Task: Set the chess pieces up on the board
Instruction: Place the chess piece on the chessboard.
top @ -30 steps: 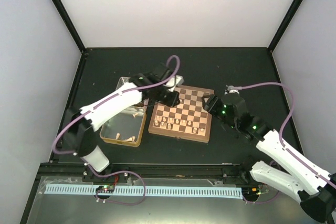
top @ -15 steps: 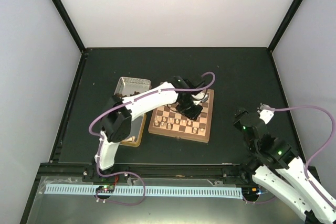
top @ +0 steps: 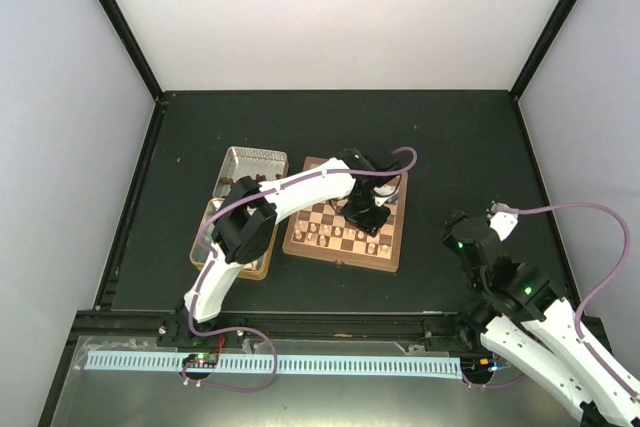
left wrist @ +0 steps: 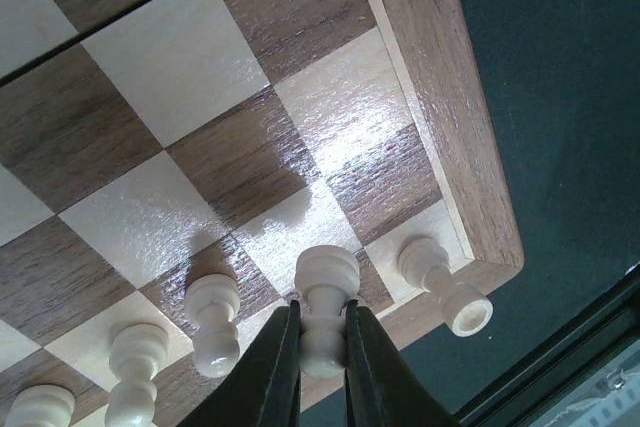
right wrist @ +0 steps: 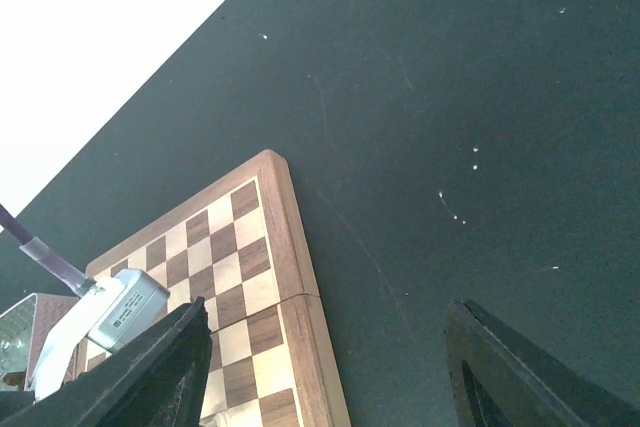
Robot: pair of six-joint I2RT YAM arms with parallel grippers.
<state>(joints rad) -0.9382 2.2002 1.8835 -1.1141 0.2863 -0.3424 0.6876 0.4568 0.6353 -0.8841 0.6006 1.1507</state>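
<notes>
The board (top: 326,213) lies mid-table, with cream chess pieces (top: 340,238) along its near rows. My left gripper (top: 366,214) hangs over the board's right near part. In the left wrist view the left gripper (left wrist: 322,313) is shut on a cream pawn (left wrist: 327,271), gripped by its neck just above a near-row square. A second pawn (left wrist: 212,321) stands to its left and a cream piece (left wrist: 444,283) on the corner square (left wrist: 395,247). My right gripper (top: 456,230) is open with nothing in it, off the board's right side. In the right wrist view the right gripper (right wrist: 330,312) looks along the board's edge (right wrist: 292,247).
A silver tin tray (top: 254,161) holding dark pieces sits left of the board. A gold-sided tin (top: 232,263) lies nearer, partly hidden by my left arm. Black table (top: 450,137) surrounds the board, and white walls enclose the cell.
My left gripper has swung from the board's far left to its right near part. My right arm has pulled back from the board's right edge toward the near right.
</notes>
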